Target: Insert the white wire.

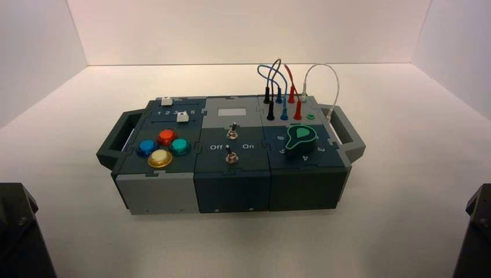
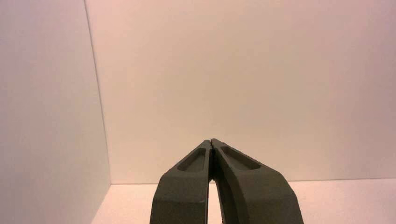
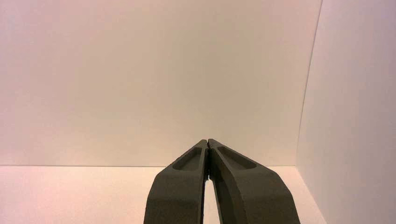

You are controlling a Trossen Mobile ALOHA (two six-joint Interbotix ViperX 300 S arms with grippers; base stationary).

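Both grippers parked in front of the box: left gripper (image 2: 210, 141) pressed closed, empty; right gripper (image 3: 208, 141) likewise. Insertion not begun, I judge; next I would open the right one and reach for the loose plug (image 1: 329, 114). Counts, near to far: one green knob (image 1: 301, 136), four buttons (image 1: 160, 157), two switches (image 1: 232, 157), two sliders (image 1: 183, 117), one green socket (image 1: 311, 116). White wire (image 1: 324, 64) arches at the box's far right, its other plug (image 1: 304, 94) seemingly seated.
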